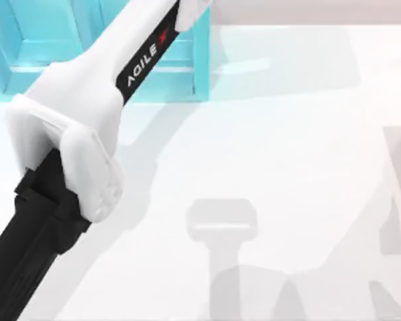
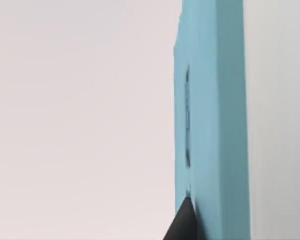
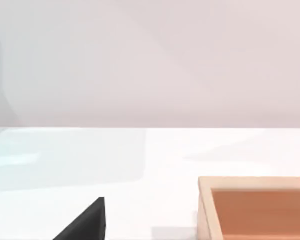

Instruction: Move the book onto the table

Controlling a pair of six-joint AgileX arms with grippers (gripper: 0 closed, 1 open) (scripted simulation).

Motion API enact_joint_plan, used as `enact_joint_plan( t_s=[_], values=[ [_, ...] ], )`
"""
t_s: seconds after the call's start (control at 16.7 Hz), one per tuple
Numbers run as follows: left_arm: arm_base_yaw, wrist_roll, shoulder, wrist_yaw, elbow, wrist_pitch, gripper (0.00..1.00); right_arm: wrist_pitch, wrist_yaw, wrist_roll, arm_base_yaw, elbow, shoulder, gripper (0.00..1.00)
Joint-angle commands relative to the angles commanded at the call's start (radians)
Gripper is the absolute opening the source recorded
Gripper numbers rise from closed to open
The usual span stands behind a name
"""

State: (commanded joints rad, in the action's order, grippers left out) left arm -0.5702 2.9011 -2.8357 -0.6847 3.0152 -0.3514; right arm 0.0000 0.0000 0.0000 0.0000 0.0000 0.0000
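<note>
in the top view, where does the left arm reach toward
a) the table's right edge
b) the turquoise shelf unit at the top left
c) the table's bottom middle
b: in the top view the white and black left arm stretches up across the glossy white table to the turquoise compartmented shelf unit at the top left.

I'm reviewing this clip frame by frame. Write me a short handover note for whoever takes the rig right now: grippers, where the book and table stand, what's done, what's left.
Left arm: stretched from the lower left across to the turquoise shelf unit at the table's top left. One dark fingertip of the left gripper sits against a teal-blue upright face; I cannot tell whether that is the book or the shelf.
Right gripper: one dark fingertip low over the table, near a wooden box; parked.
Done: no book lies on the white surface yet.
Left: grasp confirmed, pull out, set the book down.
</note>
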Motion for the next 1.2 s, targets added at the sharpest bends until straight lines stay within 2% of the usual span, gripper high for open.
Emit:
enact_joint_plan(
  t_s=[0.42, 0.72, 0.96, 1.2],
  values=[
    [-0.489, 1.229, -0.594, -0.546, 0.813, 0.061, 0.00, 0.000, 0.000, 0.000, 0.000, 0.000, 0.000, 1.00],
    [-0.768, 1.974, -0.934, -0.860, 1.294, 0.092, 0.00, 0.000, 0.000, 0.000, 0.000, 0.000, 0.000, 1.00],
    [-0.933, 2.411, -1.137, -1.043, 1.594, 0.106, 0.00, 0.000, 0.000, 0.000, 0.000, 0.000, 0.000, 1.00],
    [-1.041, 2.688, -1.269, -1.160, 1.796, 0.114, 0.00, 0.000, 0.000, 0.000, 0.000, 0.000, 0.000, 1.00]
  ],
)
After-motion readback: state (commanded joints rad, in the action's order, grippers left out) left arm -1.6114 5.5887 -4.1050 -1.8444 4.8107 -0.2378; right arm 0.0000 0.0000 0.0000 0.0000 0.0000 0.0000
